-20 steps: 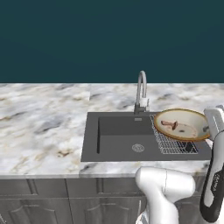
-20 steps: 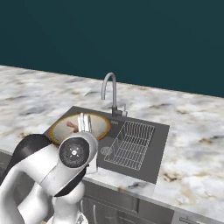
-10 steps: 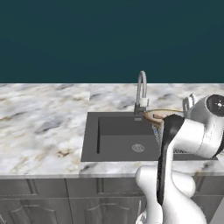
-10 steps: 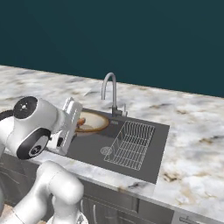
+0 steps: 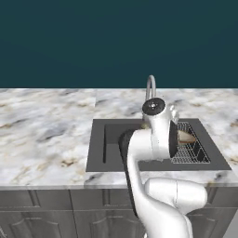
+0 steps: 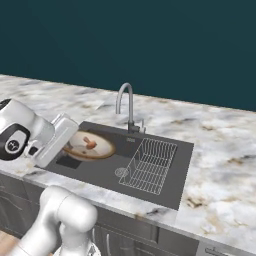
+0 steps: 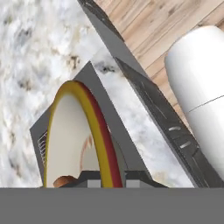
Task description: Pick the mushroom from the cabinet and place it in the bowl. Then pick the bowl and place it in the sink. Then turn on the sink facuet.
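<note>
My gripper (image 7: pixel 109 179) is shut on the rim of the tan-rimmed bowl (image 6: pixel 92 146), gripper (image 6: pixel 69 142) at its left edge. The bowl (image 7: pixel 70 131) is tilted on edge in the hand view and hangs over the dark sink (image 6: pixel 165 190). In it lies the small brown mushroom (image 6: pixel 90 143), also seen low in the bowl as mushroom (image 7: pixel 65 180). From the left base, part of the bowl (image 5: pixel 186 137) shows past my arm, above the sink (image 5: pixel 100 148). The silver faucet (image 6: pixel 125 102) stands behind the basin, faucet (image 5: pixel 150 88). The cabinet is below the counter.
A wire rack (image 6: pixel 149 164) fills the right part of the sink, rack (image 5: pixel 188 151). Marble counter (image 5: pixel 46 130) runs to both sides, with grey drawers (image 5: pixel 37 218) below. My own arm (image 5: pixel 155 139) crosses in front of the basin.
My arm's upper links have swung leftward across the left base view and now stand before the sink. The bowl, still gripped with the mushroom inside, has moved left and tilted.
</note>
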Robot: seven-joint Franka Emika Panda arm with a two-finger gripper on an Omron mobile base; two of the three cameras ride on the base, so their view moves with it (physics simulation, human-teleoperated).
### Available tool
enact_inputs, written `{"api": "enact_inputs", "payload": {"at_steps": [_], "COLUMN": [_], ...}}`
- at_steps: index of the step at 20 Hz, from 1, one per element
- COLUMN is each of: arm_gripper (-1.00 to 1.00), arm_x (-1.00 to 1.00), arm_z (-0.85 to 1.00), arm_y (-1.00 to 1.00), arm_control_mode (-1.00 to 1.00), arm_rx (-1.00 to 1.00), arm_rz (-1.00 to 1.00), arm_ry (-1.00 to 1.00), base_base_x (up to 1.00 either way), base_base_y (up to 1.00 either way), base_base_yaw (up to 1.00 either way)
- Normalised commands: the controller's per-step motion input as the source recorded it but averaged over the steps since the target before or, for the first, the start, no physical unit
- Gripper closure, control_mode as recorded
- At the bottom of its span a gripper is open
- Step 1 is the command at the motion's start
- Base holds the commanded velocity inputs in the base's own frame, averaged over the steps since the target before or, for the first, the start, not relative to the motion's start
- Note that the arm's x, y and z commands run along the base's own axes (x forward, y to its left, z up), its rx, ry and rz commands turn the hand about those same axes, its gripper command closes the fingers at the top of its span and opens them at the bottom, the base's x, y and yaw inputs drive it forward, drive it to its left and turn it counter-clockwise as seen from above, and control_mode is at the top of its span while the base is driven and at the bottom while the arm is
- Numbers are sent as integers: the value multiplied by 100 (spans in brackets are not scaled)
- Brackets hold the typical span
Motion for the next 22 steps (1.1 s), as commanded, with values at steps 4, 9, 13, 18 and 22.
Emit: {"api": "enact_inputs", "payload": {"at_steps": [4,9,13,18,22], "arm_gripper": [100,100,100,100,100], "arm_x": [51,64,64,75,92], "arm_z": [-14,-13,-26,-46,-52], "arm_y": [67,74,47,13,10], "arm_control_mode": [-100,-100,-100,-100,-100], "arm_rx": [0,1,11,12,1], "arm_rz": [-56,-58,-54,-49,-51], "arm_ry": [0,0,0,-3,-12], "base_base_x": [0,0,0,0,0], "base_base_y": [0,0,0,0,0], "base_base_yaw": [0,0,0,0,0]}}
